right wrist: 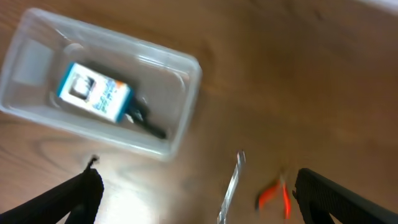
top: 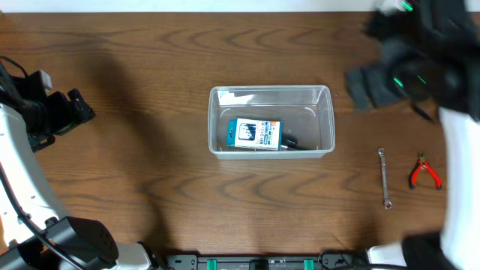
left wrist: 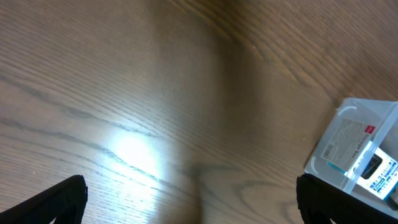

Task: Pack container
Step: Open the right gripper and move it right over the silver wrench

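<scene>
The clear plastic container point(top: 271, 121) sits mid-table, holding a small blue and white box point(top: 254, 135) and a dark tool point(top: 291, 142). It also shows in the right wrist view point(right wrist: 186, 68) and at the edge of the left wrist view point(left wrist: 357, 134). A silver wrench point(top: 384, 177) and red-handled pliers point(top: 424, 172) lie on the table to its right, also in the right wrist view as the wrench point(right wrist: 231, 183) and pliers point(right wrist: 275, 191). My left gripper point(left wrist: 193, 199) is open and empty at the far left. My right gripper point(right wrist: 199, 193) is open and empty, high at the back right, blurred.
The wooden table point(top: 150, 180) runs under everything. The left arm's white body point(top: 22, 172) stands along the left edge. The right arm's white link point(top: 459, 172) reaches down the right edge, close to the pliers.
</scene>
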Controlling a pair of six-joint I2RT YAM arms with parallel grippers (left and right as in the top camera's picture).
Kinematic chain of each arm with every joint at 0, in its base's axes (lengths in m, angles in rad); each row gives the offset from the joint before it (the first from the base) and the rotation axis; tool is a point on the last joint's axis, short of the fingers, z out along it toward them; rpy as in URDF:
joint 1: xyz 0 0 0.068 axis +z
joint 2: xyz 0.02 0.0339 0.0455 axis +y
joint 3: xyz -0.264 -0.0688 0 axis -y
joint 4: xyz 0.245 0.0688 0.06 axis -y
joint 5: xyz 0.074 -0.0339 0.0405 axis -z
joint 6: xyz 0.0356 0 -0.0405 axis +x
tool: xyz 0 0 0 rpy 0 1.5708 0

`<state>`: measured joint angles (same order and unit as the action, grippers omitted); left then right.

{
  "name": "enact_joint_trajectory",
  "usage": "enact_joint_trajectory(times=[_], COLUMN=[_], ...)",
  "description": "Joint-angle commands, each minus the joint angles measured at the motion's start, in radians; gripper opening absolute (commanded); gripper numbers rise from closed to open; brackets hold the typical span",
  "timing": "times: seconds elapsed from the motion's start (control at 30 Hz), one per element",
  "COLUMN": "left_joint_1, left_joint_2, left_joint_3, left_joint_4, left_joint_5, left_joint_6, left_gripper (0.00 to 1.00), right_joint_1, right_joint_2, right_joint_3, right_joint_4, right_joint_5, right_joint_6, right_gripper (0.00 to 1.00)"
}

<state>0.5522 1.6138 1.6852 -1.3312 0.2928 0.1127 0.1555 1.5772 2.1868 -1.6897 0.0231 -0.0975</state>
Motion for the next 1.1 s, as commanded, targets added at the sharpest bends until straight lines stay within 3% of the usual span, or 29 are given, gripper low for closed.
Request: enact_joint_trajectory(times=[0.0,0.2,0.37,0.8,1.07], left_joint_1=[0.004,0.004,0.004,0.004,0.004], left_joint_2=[0.001,0.001,0.001,0.001,0.001], left_joint_3=[0.000,0.000,0.000,0.000,0.000], left_joint_4=[-0.003,-0.003,-0.003,-0.003,-0.003], left_joint_5=[0.010,0.010,0.010,0.010,0.010], left_joint_6=[0.014,0.014,0.014,0.014,0.014], left_gripper=[0.98,0.98,0.98,0.98,0.98], right_joint_1=[-0.087,-0.240,-0.286,-0.296,-0.347], right_joint_2=[-0.098,-0.238,-0.237,-0.201,-0.189], right_joint_3=[-0.211,-0.611,-0.852,-1.036,-1.187], right_joint_4=[0.014,0.179,0.334,0.539,0.732], right_joint_5=[0.005,0.003,0.003,0.109,0.039], right_joint_6=[0.064,-0.011,-0.020,-0.008,0.002], right_gripper=[0.99,0.99,0.99,0.99,0.99])
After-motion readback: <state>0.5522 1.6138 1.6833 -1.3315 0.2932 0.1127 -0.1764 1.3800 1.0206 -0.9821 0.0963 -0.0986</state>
